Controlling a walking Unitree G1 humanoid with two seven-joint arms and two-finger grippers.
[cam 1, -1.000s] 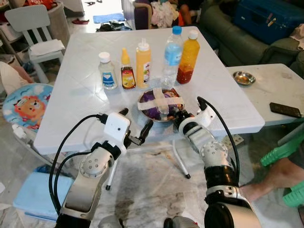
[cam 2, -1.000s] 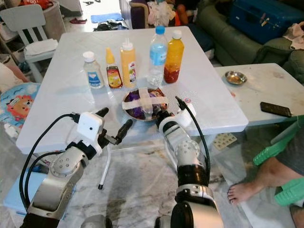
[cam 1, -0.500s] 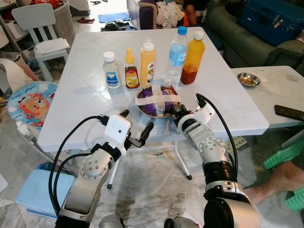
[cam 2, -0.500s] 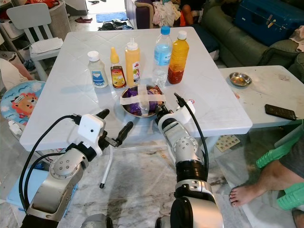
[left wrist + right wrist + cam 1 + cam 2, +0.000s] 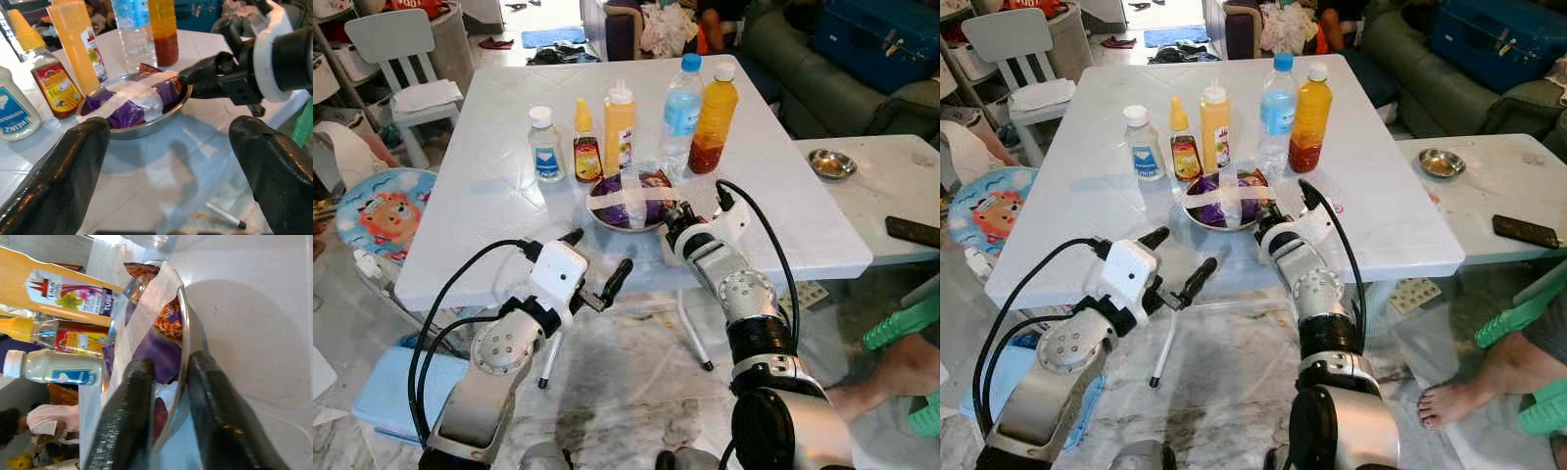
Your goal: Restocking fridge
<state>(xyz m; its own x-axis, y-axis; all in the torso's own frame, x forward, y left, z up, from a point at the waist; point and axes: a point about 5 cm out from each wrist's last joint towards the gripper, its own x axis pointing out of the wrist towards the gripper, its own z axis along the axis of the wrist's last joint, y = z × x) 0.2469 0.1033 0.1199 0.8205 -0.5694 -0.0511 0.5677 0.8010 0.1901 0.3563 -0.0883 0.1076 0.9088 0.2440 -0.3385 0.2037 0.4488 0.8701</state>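
A steel bowl (image 5: 625,208) of purple snack packets, strapped with white tape, stands on the white table (image 5: 489,235) in front of a row of bottles. My right gripper (image 5: 672,224) is shut on the bowl's near right rim (image 5: 183,328), one finger inside and one outside. The row holds a mayonnaise bottle (image 5: 543,147), a small sauce bottle (image 5: 584,147), a yellow squeeze bottle (image 5: 620,125), a water bottle (image 5: 679,106) and an orange bottle (image 5: 714,117). My left gripper (image 5: 597,258) hangs open just off the table's front edge, facing the bowl (image 5: 134,105).
A side table (image 5: 891,196) on the right carries a small steel dish (image 5: 830,164) and a phone (image 5: 912,231). A person's foot (image 5: 899,367) and a green chair (image 5: 901,323) lie in front of it. A child's chair (image 5: 382,211) stands on the left.
The head view has shifted a little. My right gripper has closed in on the bowl's rim, and the bowl now sits nearer the bottles. The left gripper stays open.
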